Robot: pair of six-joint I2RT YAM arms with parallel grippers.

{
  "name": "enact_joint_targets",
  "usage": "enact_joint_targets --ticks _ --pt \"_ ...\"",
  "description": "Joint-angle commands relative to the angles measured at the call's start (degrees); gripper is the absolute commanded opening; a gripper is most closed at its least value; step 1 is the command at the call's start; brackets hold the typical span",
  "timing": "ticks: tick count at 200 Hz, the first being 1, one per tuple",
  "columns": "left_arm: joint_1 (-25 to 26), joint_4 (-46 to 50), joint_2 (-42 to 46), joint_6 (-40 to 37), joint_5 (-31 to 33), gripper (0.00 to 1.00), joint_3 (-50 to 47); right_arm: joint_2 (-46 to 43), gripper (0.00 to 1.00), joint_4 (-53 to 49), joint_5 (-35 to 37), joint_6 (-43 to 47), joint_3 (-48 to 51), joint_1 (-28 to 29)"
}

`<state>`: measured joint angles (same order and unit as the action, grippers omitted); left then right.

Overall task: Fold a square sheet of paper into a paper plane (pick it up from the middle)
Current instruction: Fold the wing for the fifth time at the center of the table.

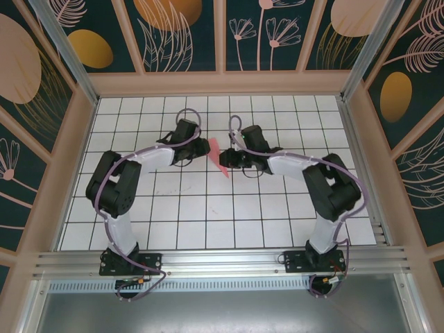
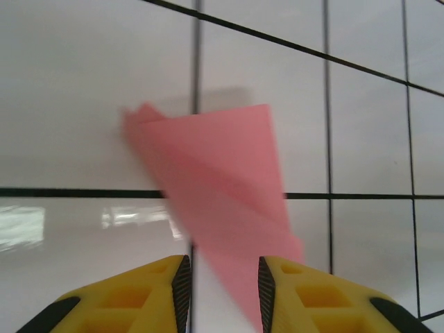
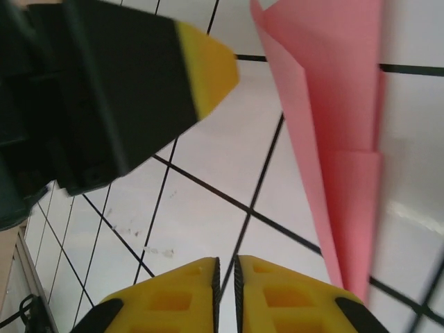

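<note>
White table point(image 1: 208, 222) ruled with a black grid, walled by pale wooden panels. A folded salmon-pink paper plane point(image 1: 216, 148) sits near its middle.

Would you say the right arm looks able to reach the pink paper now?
Probably yes: the pink paper is just beside the right claw, nothing between them, though its jaws are closed.

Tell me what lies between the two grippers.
The folded pink paper lies between the left gripper and the right gripper, as the top view shows. In the left wrist view its lower tip reaches between that gripper's fingers.
</note>
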<state>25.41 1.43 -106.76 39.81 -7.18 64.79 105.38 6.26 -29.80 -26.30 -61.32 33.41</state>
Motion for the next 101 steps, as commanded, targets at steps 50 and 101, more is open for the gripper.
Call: enact_joint_targets --ticks 50,101 --pt "-4.05 -5.47 5.01 1.54 -4.04 0.34 -5.56 18.39 0.12 -7.52 -0.04 -2.43 -20.19 -0.47" --pt "-4.05 -6.59 4.12 1.06 -6.63 0.34 -5.23 21.28 0.11 -11.2 2.87 -3.06 -20.76 -1.59"
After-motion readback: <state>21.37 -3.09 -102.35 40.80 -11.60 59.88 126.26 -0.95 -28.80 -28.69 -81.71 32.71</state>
